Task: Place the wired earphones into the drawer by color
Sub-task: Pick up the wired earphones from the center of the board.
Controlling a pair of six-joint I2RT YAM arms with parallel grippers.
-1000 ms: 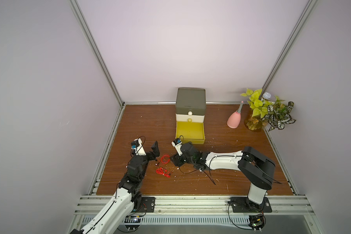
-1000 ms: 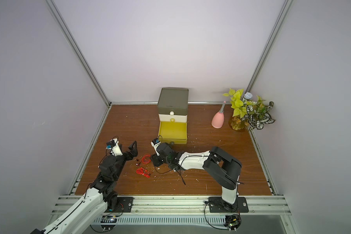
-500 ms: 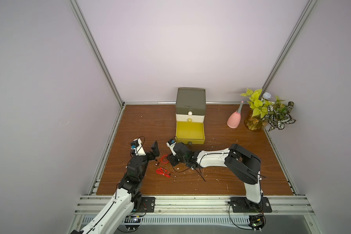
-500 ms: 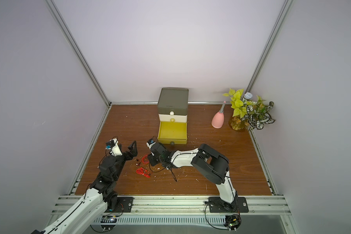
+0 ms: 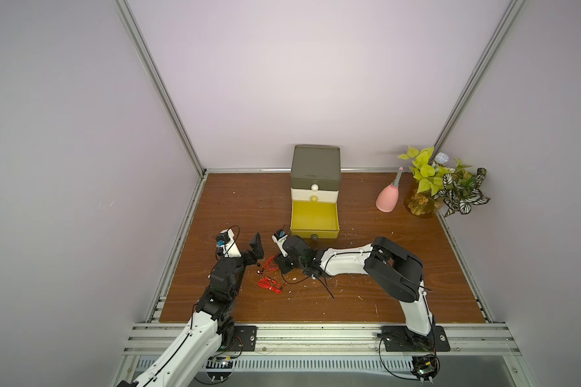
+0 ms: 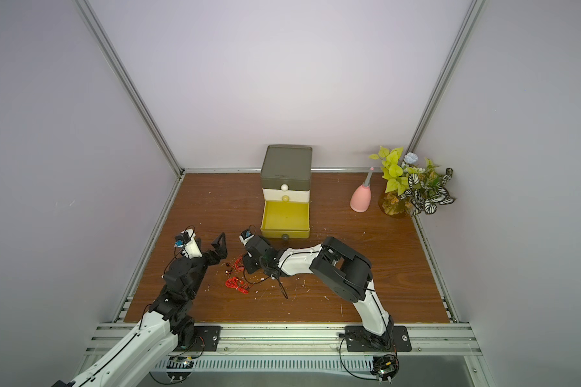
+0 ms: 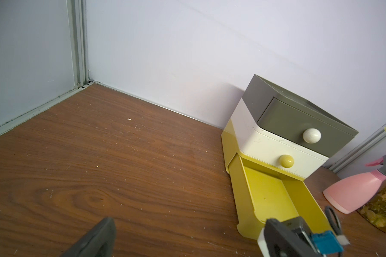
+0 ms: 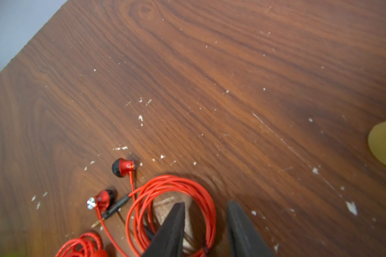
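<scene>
Red earphones point(image 8: 169, 181) near yellow drawer point(image 5: 314, 231): light, floppy, slick; pinch bunched loops. R gripper point(image 8: 206, 203) part-open astride coil, prob. unclamped; L gripper point(image 5: 245, 249) wide open.

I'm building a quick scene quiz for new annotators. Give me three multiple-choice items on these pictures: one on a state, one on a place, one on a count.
1. The yellow drawer is:
A) shut
B) open and empty
C) open with earphones inside

2. The red earphones lie:
A) on top of the drawer box
B) in the cream drawer
C) on the table between the left arm and the right arm

3. Bundles of red earphones in view:
A) two
B) one
C) four

Answers:
1 B: its bare yellow floor shows in both top views.
2 C: they rest on the wood between the two arms.
3 A: two separate red bundles show in both top views.
</scene>
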